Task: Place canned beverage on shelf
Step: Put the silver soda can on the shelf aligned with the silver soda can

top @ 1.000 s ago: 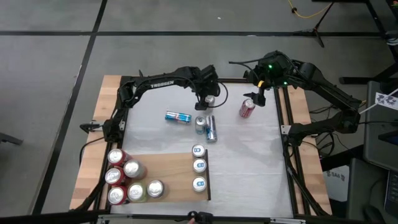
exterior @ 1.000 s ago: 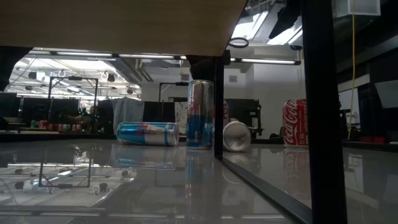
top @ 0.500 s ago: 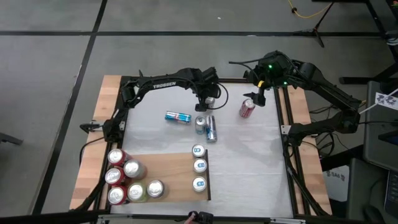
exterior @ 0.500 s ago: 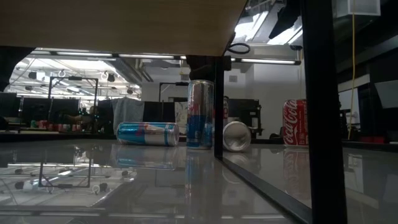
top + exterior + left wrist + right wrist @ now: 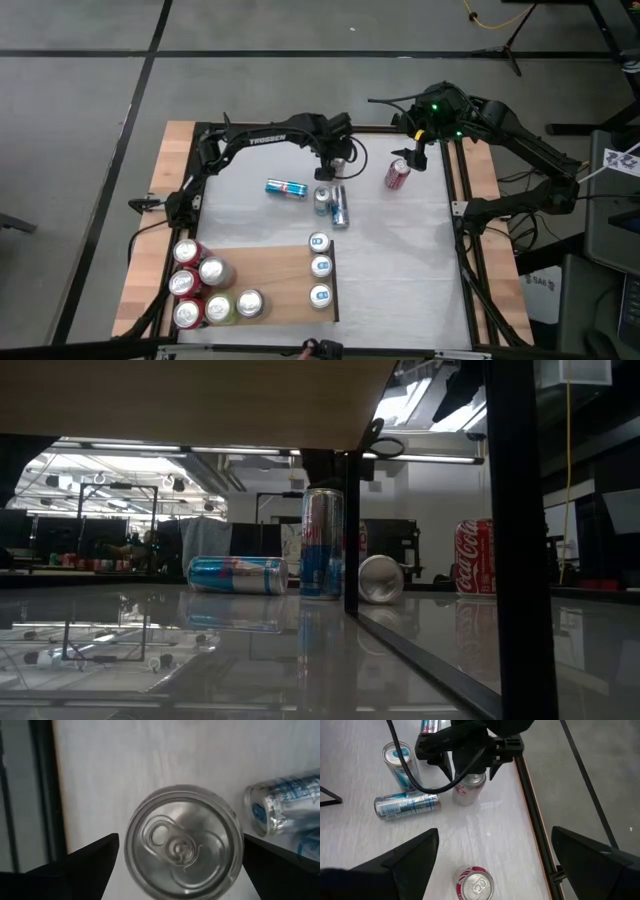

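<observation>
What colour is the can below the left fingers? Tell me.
Silver can, seen from above; left wrist view shows it best.

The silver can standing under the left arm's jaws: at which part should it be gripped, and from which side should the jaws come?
Grip the silver can on its round side wall just below the top rim, coming straight down from above. It stands upright with the pull tab facing up, and the left gripper is already over it, jaws open on either side. A lying can is close by, so a sideways approach looks crowded.
</observation>
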`<state>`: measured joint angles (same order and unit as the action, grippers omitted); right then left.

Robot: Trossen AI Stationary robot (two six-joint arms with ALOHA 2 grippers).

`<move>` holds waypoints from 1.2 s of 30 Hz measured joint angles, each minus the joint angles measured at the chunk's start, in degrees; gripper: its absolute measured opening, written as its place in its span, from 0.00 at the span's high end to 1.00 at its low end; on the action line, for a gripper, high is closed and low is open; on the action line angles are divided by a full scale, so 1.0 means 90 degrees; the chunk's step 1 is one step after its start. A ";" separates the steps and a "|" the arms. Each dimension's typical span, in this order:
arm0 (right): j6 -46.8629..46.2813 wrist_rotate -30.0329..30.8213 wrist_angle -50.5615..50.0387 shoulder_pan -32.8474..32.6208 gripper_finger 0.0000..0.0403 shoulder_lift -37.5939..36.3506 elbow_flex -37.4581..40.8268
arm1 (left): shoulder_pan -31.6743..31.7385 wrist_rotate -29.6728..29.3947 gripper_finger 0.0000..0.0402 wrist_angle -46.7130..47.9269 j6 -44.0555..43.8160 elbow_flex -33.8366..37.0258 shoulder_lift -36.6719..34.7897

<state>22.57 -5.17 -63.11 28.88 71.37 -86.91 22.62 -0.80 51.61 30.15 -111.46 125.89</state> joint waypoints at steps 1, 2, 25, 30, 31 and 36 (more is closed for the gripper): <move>0.0000 0.0000 0.0000 0.0002 0.07 0.0000 0.0000 | -0.0023 -0.0055 0.02 -0.0012 -0.0002 -0.0002 -0.0002; 0.0000 0.0000 0.0000 0.0002 0.07 0.0000 0.0000 | -0.0046 -0.0065 0.02 -0.0014 -0.0002 -0.0002 -0.0002; 0.0002 0.0000 0.0000 0.0002 0.07 0.0000 0.0000 | -0.0159 -0.0079 0.28 -0.0032 -0.1995 -0.0002 -0.0016; 0.0002 0.0000 0.0000 0.0001 0.07 0.0000 0.0000 | -0.0164 0.0202 0.29 0.0183 -0.2405 -0.0049 -0.0125; 0.0002 0.0000 0.0000 0.0002 0.07 0.0000 0.0000 | -0.0164 0.0234 0.29 0.0295 -0.2478 -0.0123 -0.0157; 0.0002 0.0002 0.0000 0.0002 0.07 0.0000 0.0000 | -0.0247 0.0041 0.29 0.1139 -0.2583 -0.0847 -0.0296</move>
<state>22.59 -5.15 -63.11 28.91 71.37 -86.91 20.40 -0.44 61.86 6.90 -119.08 123.22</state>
